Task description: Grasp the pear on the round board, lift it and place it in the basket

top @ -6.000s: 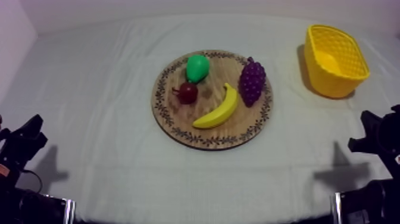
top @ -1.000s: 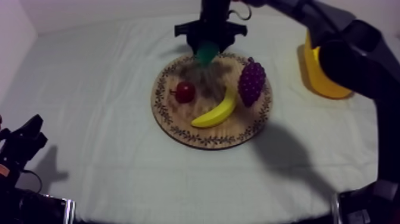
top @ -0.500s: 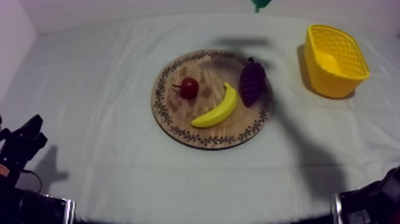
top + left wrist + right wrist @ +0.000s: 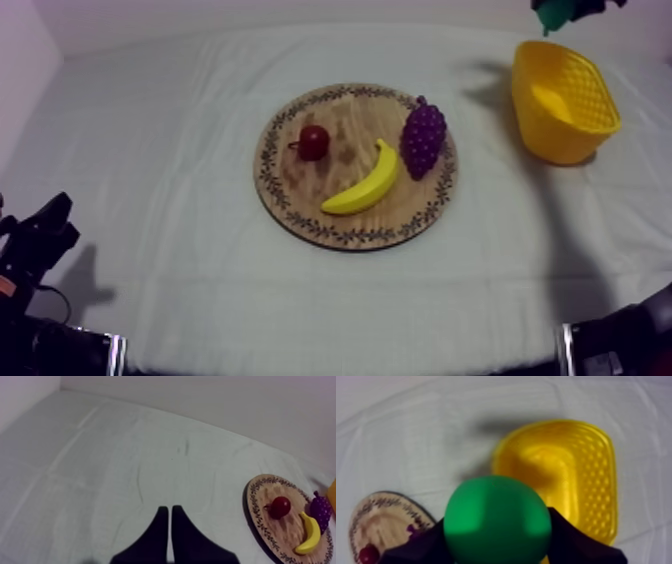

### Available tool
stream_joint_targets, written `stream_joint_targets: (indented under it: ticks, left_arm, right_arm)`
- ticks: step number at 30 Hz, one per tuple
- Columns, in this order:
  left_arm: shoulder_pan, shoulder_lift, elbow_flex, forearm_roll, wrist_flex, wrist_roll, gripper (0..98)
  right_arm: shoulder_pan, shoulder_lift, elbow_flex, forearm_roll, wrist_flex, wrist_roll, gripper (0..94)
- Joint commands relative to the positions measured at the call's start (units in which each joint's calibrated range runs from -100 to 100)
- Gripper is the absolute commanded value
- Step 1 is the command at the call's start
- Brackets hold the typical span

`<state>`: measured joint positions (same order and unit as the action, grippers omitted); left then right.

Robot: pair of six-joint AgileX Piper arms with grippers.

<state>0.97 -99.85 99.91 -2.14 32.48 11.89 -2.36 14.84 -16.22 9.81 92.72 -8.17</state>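
The green pear (image 4: pixel 497 520) is held between my right gripper's black fingers (image 4: pixel 571 536), high in the air beside the yellow basket (image 4: pixel 571 471). In the top view the pear (image 4: pixel 556 14) and right gripper (image 4: pixel 575 8) show at the frame's upper edge, just above the basket (image 4: pixel 563 100). The round wooden board (image 4: pixel 300 195) carries a small red fruit (image 4: pixel 313 142), a banana (image 4: pixel 364 180) and a bunch of grapes (image 4: pixel 423 134). My left gripper (image 4: pixel 167 521) rests low over the cloth, its fingers together as a narrow wedge, far from the board (image 4: pixel 260 506).
The basket stands at the table's right rear and looks hollow, with nothing seen inside. My left arm (image 4: pixel 35 245) sits at the lower left edge. Bare cloth (image 4: pixel 160 150) spreads left of the board and along the front.
My right gripper has lifted the pear off the board and carried it to the right, from above the board's far rim to a spot just above the basket. The left arm has not moved.
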Motion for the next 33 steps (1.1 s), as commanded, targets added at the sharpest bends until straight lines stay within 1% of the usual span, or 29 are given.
stream_joint_targets:
  ticks: [1, 5, 9, 18, 24, 28, 33]
  left_arm:
    - [0.0, 0.0, 0.0, 0.01, 0.0, 0.0, 0.1]
    - [0.0, 0.0, 0.0, 0.01, 0.0, 0.0, 0.1]
    - [0.0, 0.0, 0.0, 0.01, 0.0, 0.0, 0.1]
    - [0.0, 0.0, 0.0, 0.01, 0.0, 0.0, 0.1]
    - [0.0, 0.0, 0.0, 0.01, 0.0, 0.0, 0.1]
    - [0.0, 0.0, 0.0, 0.01, 0.0, 0.0, 0.1]
    - [0.0, 0.0, 0.0, 0.01, 0.0, 0.0, 0.1]
  right_arm:
    - [2.7, 0.1, 1.9, 0.3, -1.3, 0.4, 42.4]
    - [4.3, 0.9, 4.7, 0.7, -3.2, 0.9, 42.9]
    - [4.7, 2.6, 7.7, 1.4, -4.1, 1.1, 45.3]
    - [5.4, 9.3, 11.5, 2.7, -5.7, 0.9, 56.1]
    - [5.6, 12.9, 12.7, 3.2, -7.4, 1.4, 63.2]
    - [5.4, 13.6, 13.2, 3.6, -8.4, 1.3, 63.9]
    - [5.3, 11.9, 12.3, 4.6, -9.4, 0.2, 60.1]
